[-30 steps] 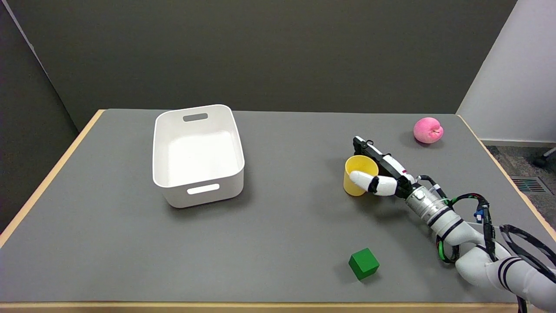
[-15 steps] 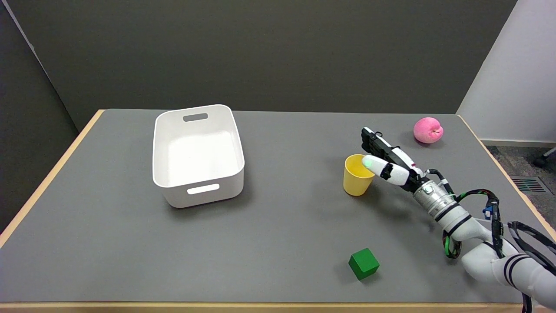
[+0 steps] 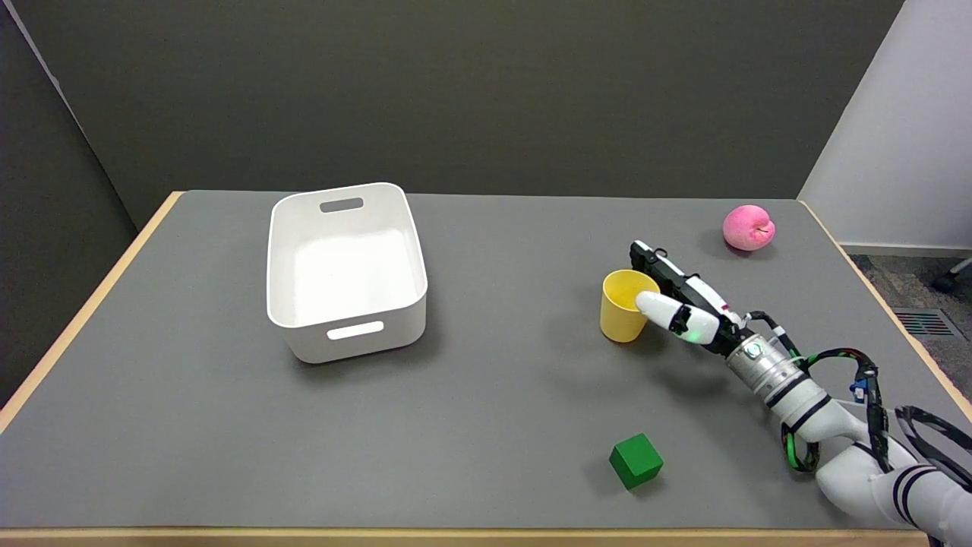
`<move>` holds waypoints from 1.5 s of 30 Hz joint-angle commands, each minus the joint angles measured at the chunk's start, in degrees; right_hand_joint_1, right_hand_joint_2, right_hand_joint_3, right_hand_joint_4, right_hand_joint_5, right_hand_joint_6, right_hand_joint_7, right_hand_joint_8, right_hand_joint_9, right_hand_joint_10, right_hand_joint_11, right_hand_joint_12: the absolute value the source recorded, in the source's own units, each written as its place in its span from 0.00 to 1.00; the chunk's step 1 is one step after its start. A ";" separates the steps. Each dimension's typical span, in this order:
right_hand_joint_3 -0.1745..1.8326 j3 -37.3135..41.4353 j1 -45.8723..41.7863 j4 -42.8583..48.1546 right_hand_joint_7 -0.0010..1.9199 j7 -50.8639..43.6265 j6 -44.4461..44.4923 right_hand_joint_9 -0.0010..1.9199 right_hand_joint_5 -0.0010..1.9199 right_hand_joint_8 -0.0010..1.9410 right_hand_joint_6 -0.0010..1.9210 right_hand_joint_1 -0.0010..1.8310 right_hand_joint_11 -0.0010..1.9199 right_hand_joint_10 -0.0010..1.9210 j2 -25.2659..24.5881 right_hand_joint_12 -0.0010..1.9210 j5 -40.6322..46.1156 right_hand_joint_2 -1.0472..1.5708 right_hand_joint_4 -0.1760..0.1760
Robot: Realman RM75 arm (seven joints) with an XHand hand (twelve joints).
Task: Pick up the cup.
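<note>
On the grey table the right hand brackets the upright yellow cup, fingers apart and seemingly not yet clamped, so closing around its wall comes next.

No readable text, label, brand, number or sign appears anywhere.

A lab: grey test table before bare partition walls

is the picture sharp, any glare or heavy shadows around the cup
Head view: sharp throughout, no motion blur on the right hand. Head view: light is soft and even; the yellow cup casts only a faint shadow on the grey table. Head view: no glare; the white bin interior is bright.
</note>
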 commanded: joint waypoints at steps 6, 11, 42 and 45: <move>0.49 -0.56 -1.48 1.25 0.00 0.21 0.82 0.00 0.00 0.00 0.00 0.28 0.00 0.00 -0.55 0.03 -2.76 0.60 0.13; 0.49 -0.56 -0.37 1.25 0.00 0.51 0.01 0.00 0.00 0.00 0.00 0.29 0.00 0.00 -0.63 0.03 -4.71 0.60 0.13; 0.43 -2.55 4.26 1.66 0.00 0.18 -7.32 0.00 0.00 0.00 0.00 0.36 0.00 0.00 -2.65 0.01 -9.72 0.62 0.15; 0.43 -2.55 4.41 2.31 0.00 0.03 -8.05 0.00 0.00 0.00 0.00 0.37 0.00 0.00 -2.95 0.01 -9.79 0.62 0.15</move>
